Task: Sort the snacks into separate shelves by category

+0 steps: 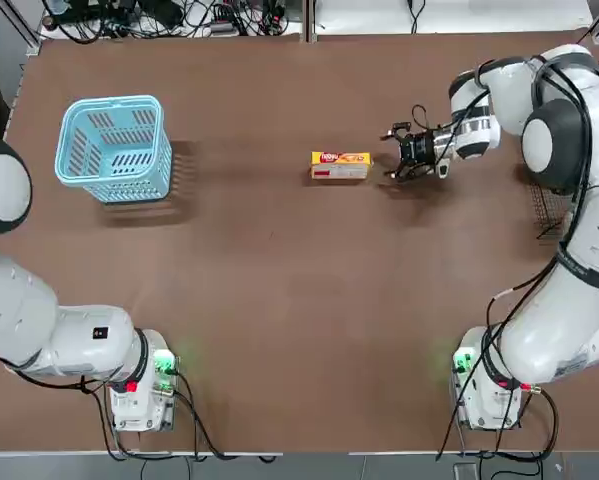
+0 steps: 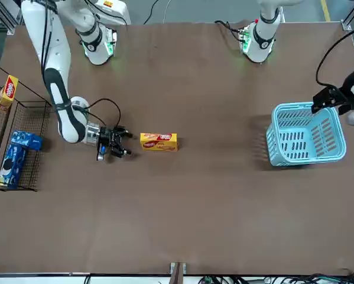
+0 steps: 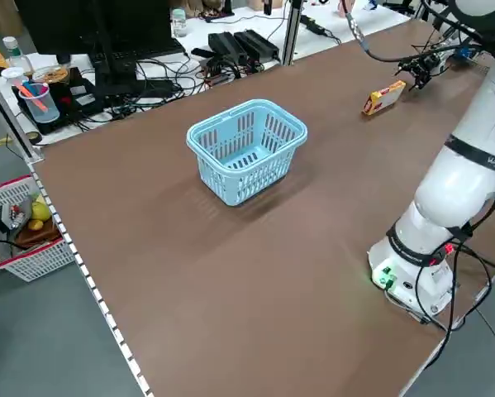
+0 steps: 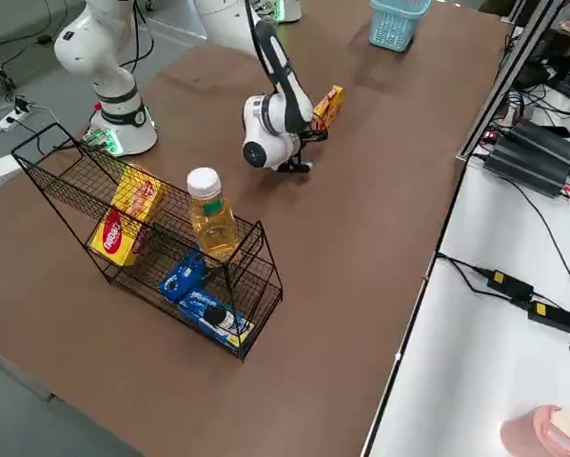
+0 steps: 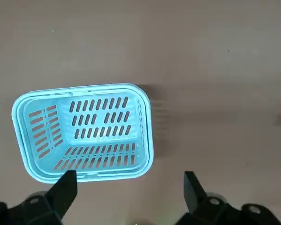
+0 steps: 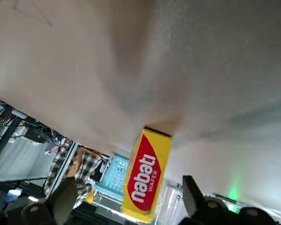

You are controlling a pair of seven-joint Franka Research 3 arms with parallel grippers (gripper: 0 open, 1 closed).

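Black-fingered and spread apart, the right pincer [image 1: 404, 152] is lying level just above the desk [image 1: 279, 300], pointing sideways at the end of the yellow wafer box [image 1: 341, 165] and standing just short of it; nothing is between its fingers. That sideways attitude is, in my judgement, chosen so the jaws can straddle the narrow box along its length where it is lying flat.

Outward from there, the box is sitting alone near the middle of the desk, apart from everything else, which is leaving the approach unobstructed.

Further toward the robot's right, the black wire rack [image 4: 161, 238] is standing at the desk's edge. Its upper tier is already carrying one matching yellow box [image 4: 125, 221], and its lower tier the blue packets [image 4: 201, 300], so the categories are being kept apart. A bottle [image 4: 211, 214] with a white cap is also standing in the rack.

The left pincer [image 5: 128, 192] is hanging idle, fingers wide and empty, above the light blue basket [image 1: 114, 148], which is sitting empty.
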